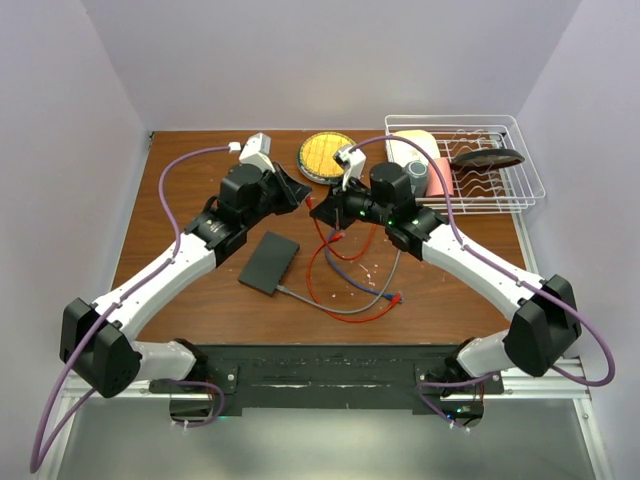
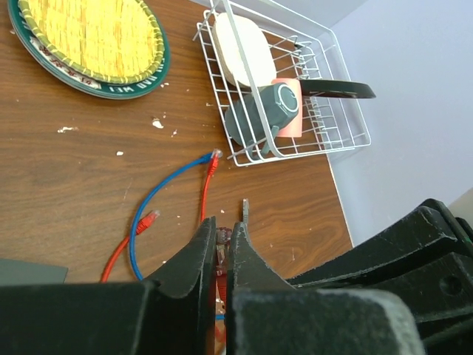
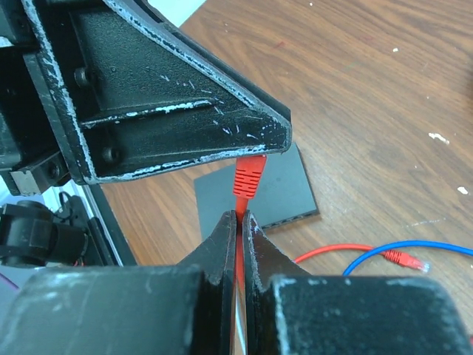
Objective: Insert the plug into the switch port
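The red plug hangs in the air above the table, between the two grippers. My left gripper is shut on its clear tip. My right gripper is shut on the red cable just behind the plug's ribbed boot, and one left finger crosses right above it. The grippers meet tip to tip near mid-table: left, right. The switch, a flat dark grey box, lies on the wood below and left of them, also seen under the plug. Its sockets face right.
Red, blue and grey cables loop over the table right of the switch, with a loose red plug among them. A round yellow dish sits at the back. A white wire rack with dishes stands back right.
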Robot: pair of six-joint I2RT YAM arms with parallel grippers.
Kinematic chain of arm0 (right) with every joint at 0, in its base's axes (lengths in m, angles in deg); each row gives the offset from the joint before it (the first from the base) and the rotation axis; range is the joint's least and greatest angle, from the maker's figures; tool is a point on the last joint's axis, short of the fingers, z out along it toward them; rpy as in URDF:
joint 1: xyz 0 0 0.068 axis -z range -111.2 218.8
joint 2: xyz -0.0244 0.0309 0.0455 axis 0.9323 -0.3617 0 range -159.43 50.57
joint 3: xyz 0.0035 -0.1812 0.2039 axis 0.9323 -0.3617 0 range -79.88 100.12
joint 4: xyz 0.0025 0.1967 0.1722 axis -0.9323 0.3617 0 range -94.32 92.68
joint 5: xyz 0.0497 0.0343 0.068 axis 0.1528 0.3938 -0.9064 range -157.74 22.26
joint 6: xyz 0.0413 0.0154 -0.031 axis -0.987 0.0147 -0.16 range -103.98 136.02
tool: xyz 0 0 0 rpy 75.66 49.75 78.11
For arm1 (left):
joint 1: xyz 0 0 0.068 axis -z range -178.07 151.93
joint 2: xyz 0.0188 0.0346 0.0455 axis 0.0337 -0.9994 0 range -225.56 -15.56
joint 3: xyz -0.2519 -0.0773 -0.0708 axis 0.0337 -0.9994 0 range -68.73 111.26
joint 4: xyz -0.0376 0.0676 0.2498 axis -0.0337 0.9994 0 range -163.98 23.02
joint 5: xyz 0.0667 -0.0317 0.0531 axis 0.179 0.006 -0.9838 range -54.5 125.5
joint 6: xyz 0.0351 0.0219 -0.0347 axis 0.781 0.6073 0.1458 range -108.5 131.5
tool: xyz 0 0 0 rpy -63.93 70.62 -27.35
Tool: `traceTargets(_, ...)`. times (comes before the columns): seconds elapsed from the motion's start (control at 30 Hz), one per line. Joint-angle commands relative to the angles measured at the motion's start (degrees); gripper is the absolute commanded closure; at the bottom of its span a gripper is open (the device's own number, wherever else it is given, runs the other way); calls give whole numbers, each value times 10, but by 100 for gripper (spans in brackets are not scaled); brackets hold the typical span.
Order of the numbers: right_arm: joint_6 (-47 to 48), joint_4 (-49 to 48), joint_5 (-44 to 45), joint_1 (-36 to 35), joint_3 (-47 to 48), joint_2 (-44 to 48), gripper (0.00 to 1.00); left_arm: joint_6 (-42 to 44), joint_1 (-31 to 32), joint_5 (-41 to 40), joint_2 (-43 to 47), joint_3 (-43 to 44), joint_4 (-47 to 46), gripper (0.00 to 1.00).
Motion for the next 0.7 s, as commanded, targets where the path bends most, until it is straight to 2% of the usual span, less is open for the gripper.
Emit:
traceTargets(0.0,14,17,-3,0,10,5,84,-1,-7,-25,-5,15,-22,100)
traceTargets(0.03,9,16,6,1,5,8,75,-6,-7,-30,2,11,-22,100)
traceTargets(0.07,6,11,13,1,2,18,56,-17,-7,-35,6,7,-21,100)
traceTargets(0.17,-16,-8,39,1,-11,29,35,-39,-3,-61,25,-8,-19,100)
traceTargets(0.27,-33,-29,37,1,-16,24,33,-64,5,-106,38,-15,3,100)
traceTargets(0.33,-49,-47,36,1,-19,20,35,-74,6,-120,43,-18,11,100)
traceTargets(0.5,-68,-77,36,0,-14,6,42,-80,8,-114,45,-22,7,100)
traceTargets(0.67,-77,-88,25,-2,3,-12,43,-80,9,-112,44,-24,2,100)
